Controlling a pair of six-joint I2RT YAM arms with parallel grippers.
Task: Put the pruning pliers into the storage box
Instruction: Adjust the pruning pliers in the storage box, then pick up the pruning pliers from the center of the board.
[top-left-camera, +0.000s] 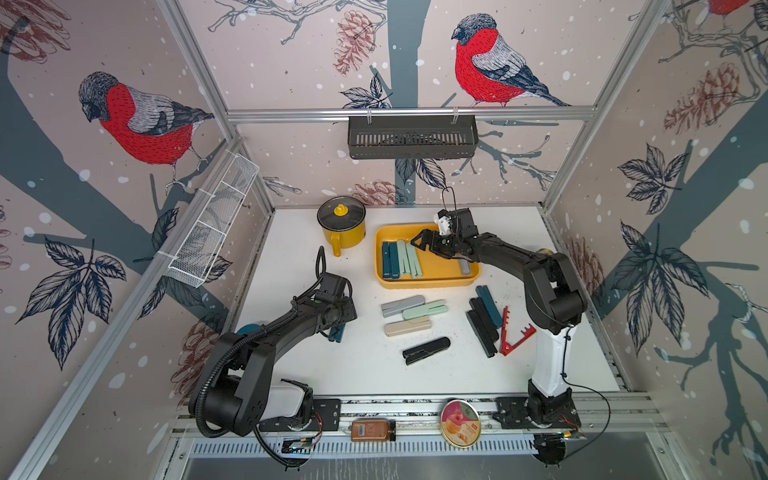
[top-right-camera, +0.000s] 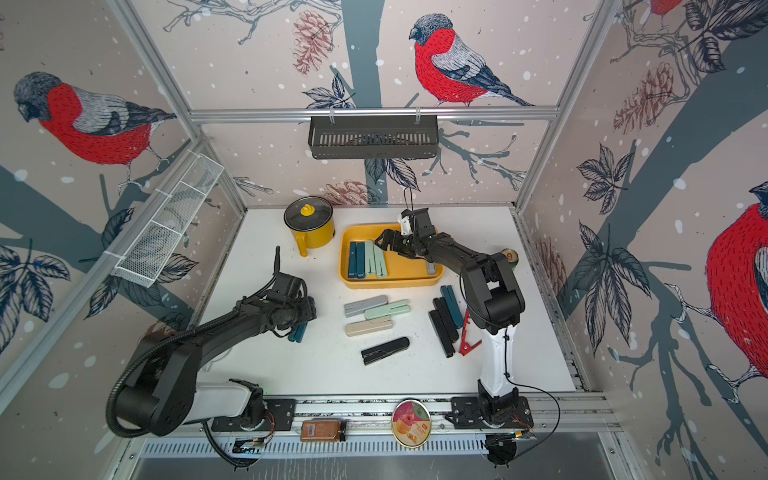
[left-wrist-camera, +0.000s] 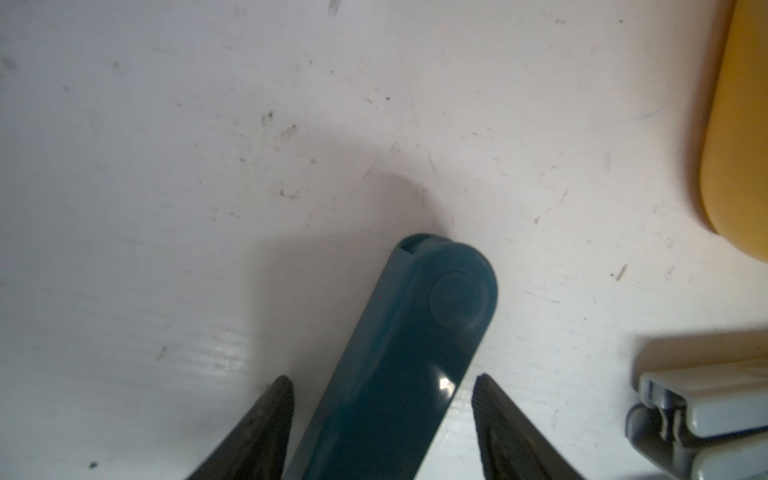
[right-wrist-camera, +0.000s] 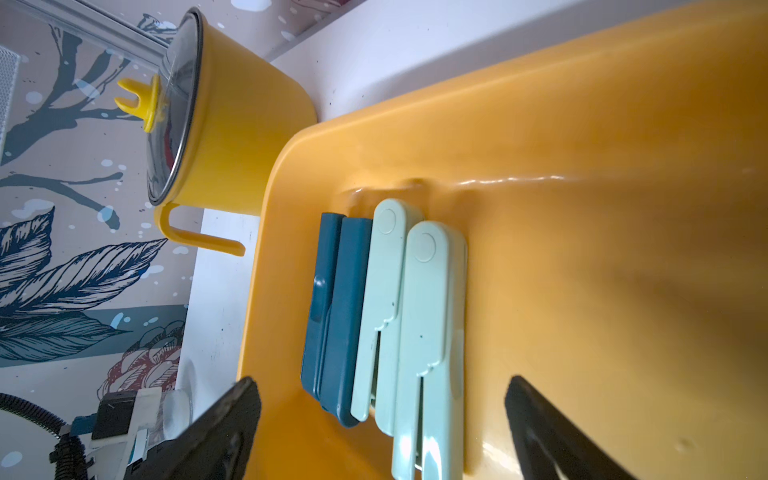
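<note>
Left end effector (left-wrist-camera: 382, 379), ribbed fingers (left-wrist-camera: 496, 415) apart astride glossy round-tipped teal pliers (left-wrist-camera: 407, 340); right end effector (right-wrist-camera: 382, 379) agape over yellow tray (right-wrist-camera: 582, 166).

The yellow box (top-left-camera: 428, 283) sits level at the back of the table (top-left-camera: 374, 374). It holds two teal pliers (top-left-camera: 390, 259) and two mint pliers (top-left-camera: 409, 258) side by side at one end, and a grey plier (top-left-camera: 464, 267) at the other. Loose in front lie a grey, mint and beige cluster (top-left-camera: 411, 316), a black plier (top-left-camera: 426, 350), a black pair (top-left-camera: 482, 328) beside a teal plier (top-left-camera: 489, 306), a red V (top-left-camera: 513, 334) and a lone teal plier (top-left-camera: 337, 332).
</note>
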